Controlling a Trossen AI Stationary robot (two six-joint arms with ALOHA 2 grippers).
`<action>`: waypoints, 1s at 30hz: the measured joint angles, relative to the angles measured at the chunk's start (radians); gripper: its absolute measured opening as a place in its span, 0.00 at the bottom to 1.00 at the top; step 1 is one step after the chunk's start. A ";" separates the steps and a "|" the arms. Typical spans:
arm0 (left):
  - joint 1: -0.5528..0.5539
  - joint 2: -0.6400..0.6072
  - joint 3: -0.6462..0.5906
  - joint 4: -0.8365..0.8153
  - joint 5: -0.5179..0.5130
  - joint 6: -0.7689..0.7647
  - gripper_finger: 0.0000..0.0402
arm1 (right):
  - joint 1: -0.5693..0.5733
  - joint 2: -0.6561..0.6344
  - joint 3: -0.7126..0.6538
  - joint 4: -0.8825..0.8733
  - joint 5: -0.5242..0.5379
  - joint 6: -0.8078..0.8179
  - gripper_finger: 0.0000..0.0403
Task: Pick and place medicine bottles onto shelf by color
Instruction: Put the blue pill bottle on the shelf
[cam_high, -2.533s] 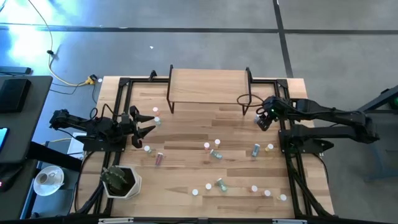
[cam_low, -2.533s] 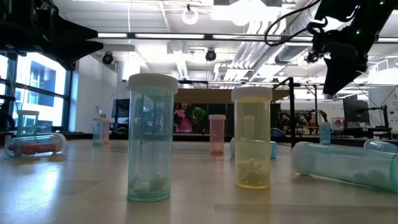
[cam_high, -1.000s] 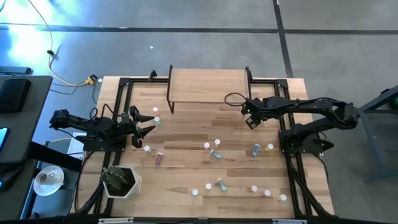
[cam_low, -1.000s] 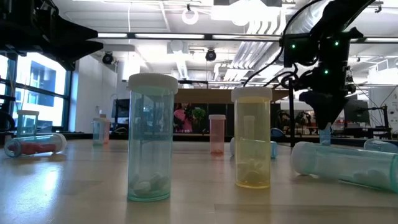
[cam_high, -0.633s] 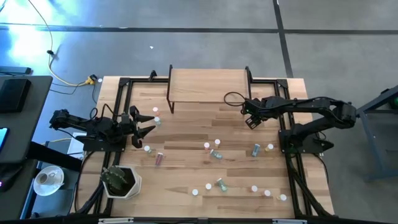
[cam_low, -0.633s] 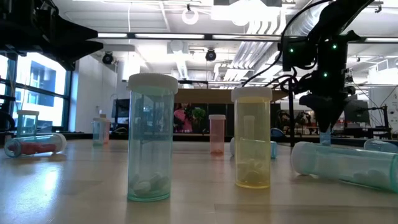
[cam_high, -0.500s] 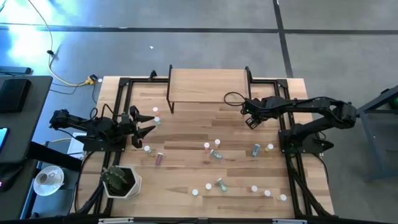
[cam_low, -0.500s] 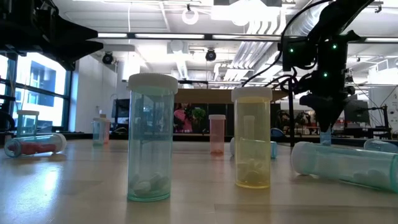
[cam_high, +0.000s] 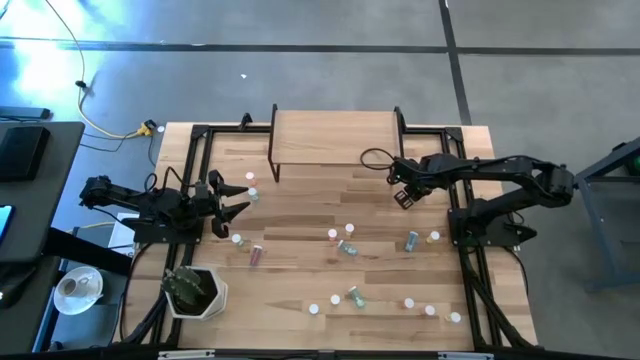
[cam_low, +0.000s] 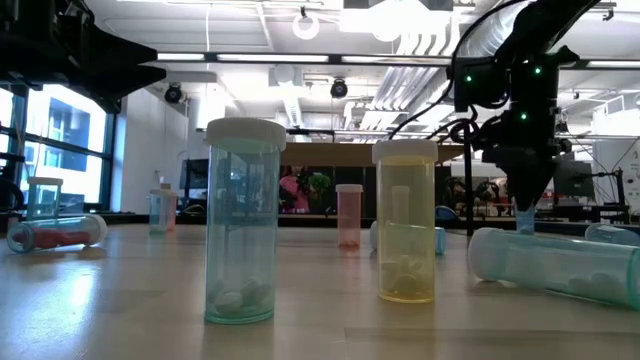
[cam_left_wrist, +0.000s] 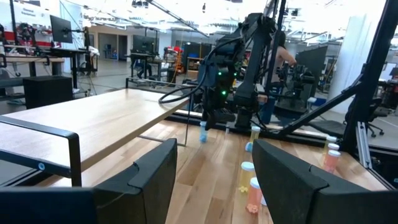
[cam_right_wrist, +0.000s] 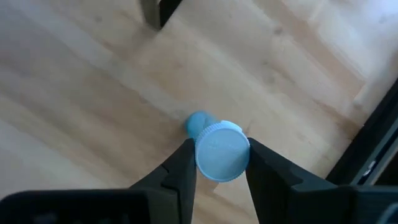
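Blue bottle (cam_right_wrist: 214, 151) stands upright on the table just off the shelf's (cam_high: 335, 137) front right leg, with the right gripper (cam_high: 402, 194) down over it, fingers (cam_right_wrist: 179, 163) against both sides of the white cap, so clamped on it or a hair off. My read: small, light, rigid plastic, smooth sides, so slippery and easy to tip or twist; grip across cap or upper body, square to its axis, and lift straight up. Versus a second ago: arm position barely differs, but the jaws went from wide apart to pinched in on the cap; a bit before that the gripper was nearer the right frame rail, above the table. Left gripper (cam_left_wrist: 214, 180) is parked near the table's left edge, jaws apart, empty, unchanged. Other bottles (cam_high: 349, 246) scattered mid-table, unmoved.
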 joint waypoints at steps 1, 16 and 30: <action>0.000 0.000 0.000 0.000 0.000 0.000 0.50 | 0.004 0.000 0.007 -0.011 -0.007 0.005 0.26; 0.000 0.000 0.000 0.000 0.000 0.000 0.50 | 0.153 0.000 0.098 -0.119 -0.103 0.126 0.26; 0.000 0.000 0.000 0.000 0.000 0.000 0.50 | 0.296 0.000 0.337 -0.117 -0.174 0.154 0.26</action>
